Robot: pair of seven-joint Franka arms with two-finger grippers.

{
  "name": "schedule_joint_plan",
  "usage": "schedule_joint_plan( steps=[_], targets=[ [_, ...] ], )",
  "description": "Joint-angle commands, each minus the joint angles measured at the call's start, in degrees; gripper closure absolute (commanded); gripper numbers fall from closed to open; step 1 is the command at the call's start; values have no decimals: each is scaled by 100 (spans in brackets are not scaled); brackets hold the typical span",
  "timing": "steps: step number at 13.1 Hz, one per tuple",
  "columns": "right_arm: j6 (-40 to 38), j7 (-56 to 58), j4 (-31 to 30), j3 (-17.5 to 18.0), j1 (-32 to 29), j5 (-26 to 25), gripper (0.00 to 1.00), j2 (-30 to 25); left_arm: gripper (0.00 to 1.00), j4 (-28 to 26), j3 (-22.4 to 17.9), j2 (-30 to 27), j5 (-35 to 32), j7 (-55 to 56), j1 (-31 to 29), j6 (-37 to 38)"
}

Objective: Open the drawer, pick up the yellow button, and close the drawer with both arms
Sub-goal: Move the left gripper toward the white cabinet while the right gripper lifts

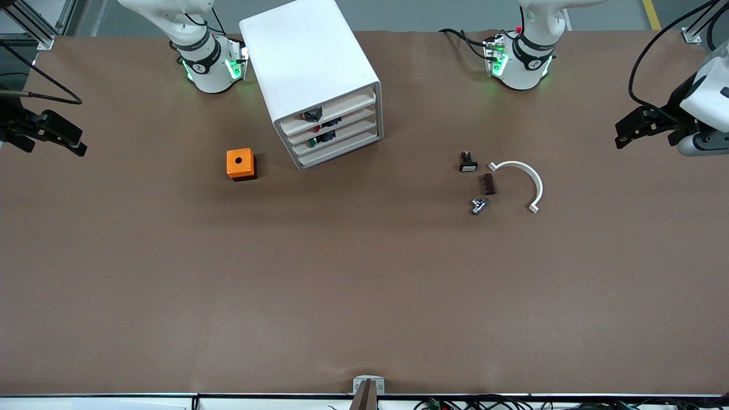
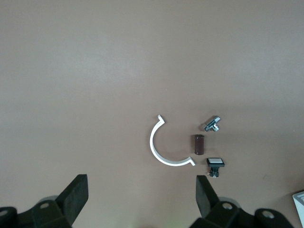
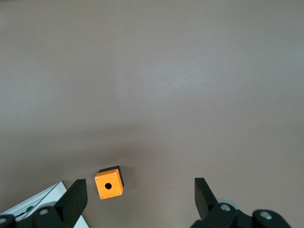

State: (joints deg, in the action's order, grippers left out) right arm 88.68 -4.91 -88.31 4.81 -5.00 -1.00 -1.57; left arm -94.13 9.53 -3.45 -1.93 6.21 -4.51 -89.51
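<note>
The white cabinet [image 1: 319, 80] stands on the brown desk [image 1: 364, 296] toward the right arm's end, turned at a slant, its four drawers all shut; the drawer [image 1: 327, 108] in question is the top one, and a small dark item shows at its front, though whether that is the button cannot be told from here; no orange-yellow cap is visible. The right gripper [image 1: 48, 134] hangs over the desk's edge at the right arm's end, jaws spread wide and empty; the left gripper [image 1: 646, 128] hangs over the edge at the left arm's end, jaws likewise wide apart with nothing between them; both arms wait well apart from the cabinet.

The step in hand looks to be the first: opening the top drawer; nothing of the task seems done yet. To do it well, one arm should approach square to the slanted drawer front, not square to the desk, and pull along the drawer's own axis; the cabinet looks light, so the other arm would sensibly brace its top lest it slide. The orange cube [image 1: 241, 164] near the cabinet, and the black button with a white face [image 1: 468, 163], brown cylinder [image 1: 488, 184], metal fitting [image 1: 478, 205] and white arc [image 1: 523, 183] toward the left arm's end, are best left alone.
</note>
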Motion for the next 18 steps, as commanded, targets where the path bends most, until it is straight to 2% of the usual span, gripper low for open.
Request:
schedule_joint_plan(
  steps=[1, 6, 9, 11, 14, 18],
  targets=[
    [44, 52, -117, 3, -1, -41, 0, -116, 0, 131, 58, 46, -27, 73, -24, 153],
    [44, 52, -117, 3, -9, -41, 0, -116, 0, 509, 49, 371, -97, 47, -24, 391],
    [53, 52, -117, 3, -9, -41, 0, -116, 0, 500, 40, 696, -97, 108, -33, 400],
    [0, 43, -108, 3, -36, -23, 0, -116, 0, 527, 49, 1099, -36, 187, 11, 356],
    [71, 34, -12, 20, -27, 143, 0, -20, 0, 1009, 75, 1942, 130, 450, 20, 347],
    [482, 60, 77, 55, -27, 205, 0, 560, 0, 1475, 76, 2839, 421, 1213, 212, 321]
  ],
)
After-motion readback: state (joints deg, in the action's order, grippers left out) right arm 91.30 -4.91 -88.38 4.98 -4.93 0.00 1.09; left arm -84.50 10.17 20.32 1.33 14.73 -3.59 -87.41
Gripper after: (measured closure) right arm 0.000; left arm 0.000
